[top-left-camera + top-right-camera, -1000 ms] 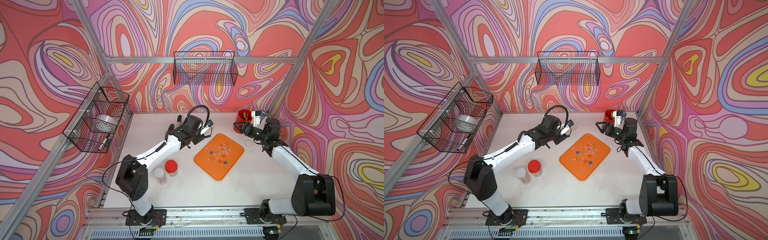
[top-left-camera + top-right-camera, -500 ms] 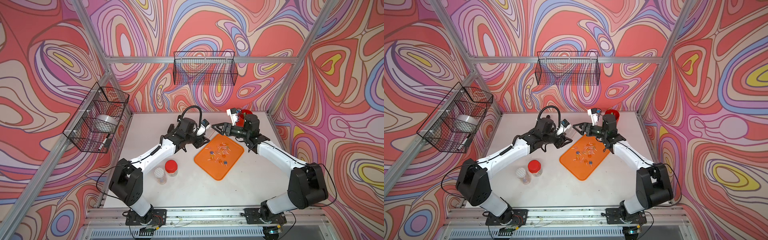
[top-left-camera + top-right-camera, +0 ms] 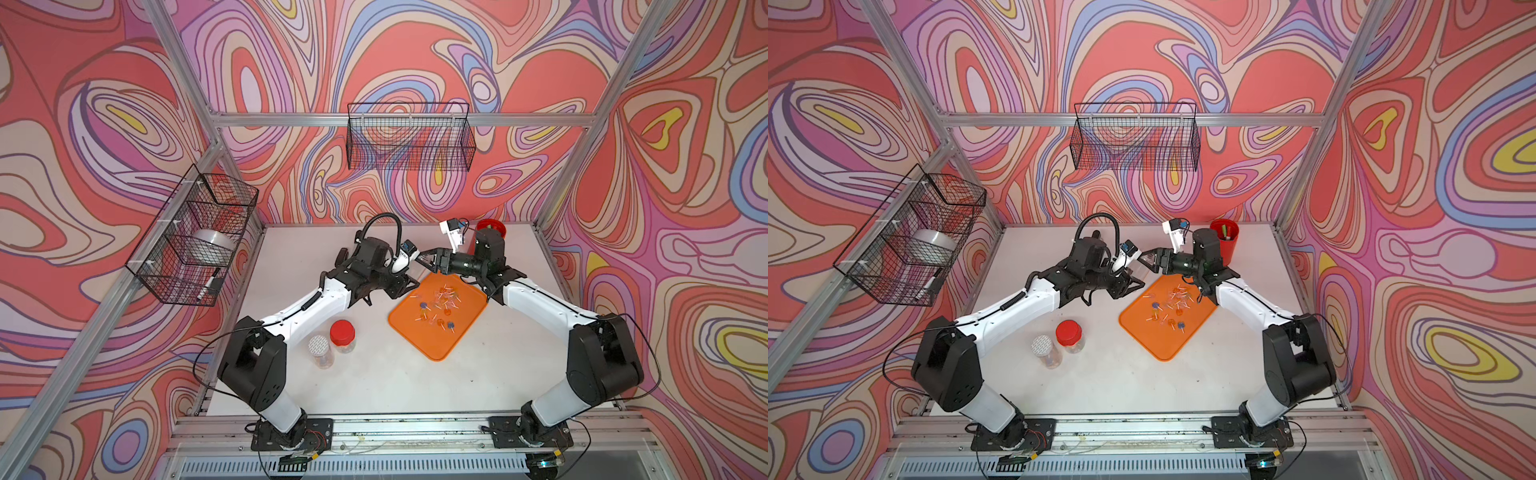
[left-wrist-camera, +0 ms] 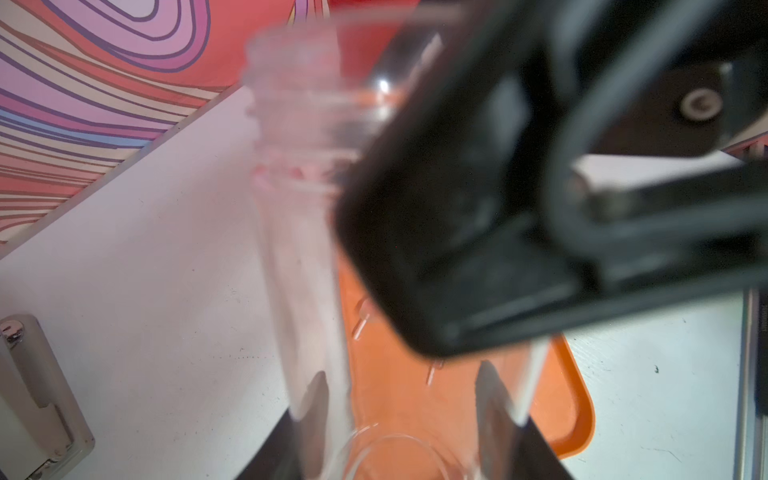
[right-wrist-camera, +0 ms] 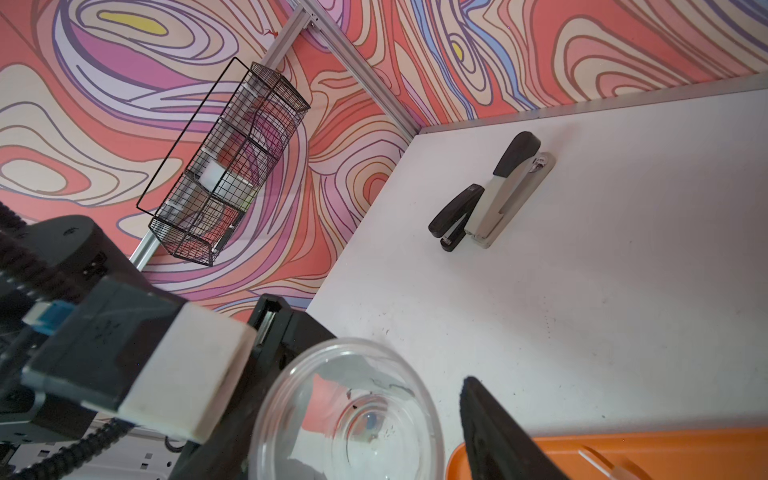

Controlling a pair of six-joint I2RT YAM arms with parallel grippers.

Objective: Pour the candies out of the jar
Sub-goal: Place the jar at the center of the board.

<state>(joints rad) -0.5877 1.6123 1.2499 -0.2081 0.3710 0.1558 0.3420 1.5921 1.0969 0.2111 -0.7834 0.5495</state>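
A: Candies point(image 3: 436, 306): where are they?

B: Scattered over the far half of the one orange tray point(image 3: 432, 345). They are tiny lollipops with orange and blue heads, too small and tangled to count.

A: And the jar?

B: The clear jar point(image 4: 299, 249) has no lid. It is in the air, lying roughly level between the two arms, above the tray's far edge on the left arm's side. The left gripper point(image 4: 403, 415) pinches its base end, a finger on each side.

A: The right gripper?

B: The right gripper point(image 3: 1148, 262) is at the jar's mouth with its fingers spread either side of the rim. A sliver of table shows between one finger point(image 5: 494, 432) and the rim.

A: What else, counted?

B: Two more jars stand just beside each other near the left arm, a red-lidded jar point(image 3: 343, 332) and a white-sealed jar point(image 3: 319, 345). Two staplers lie side by side, a black stapler point(image 5: 455, 218) and a larger grey stapler point(image 5: 507, 195). Two wire baskets point(image 3: 409, 137) point(image 3: 191, 241) hang on the walls. One red cup point(image 3: 1225, 243) stands at the back.

A: Any writing?

B: Small print on a metal strip point(image 4: 764, 320), too blurred to read.
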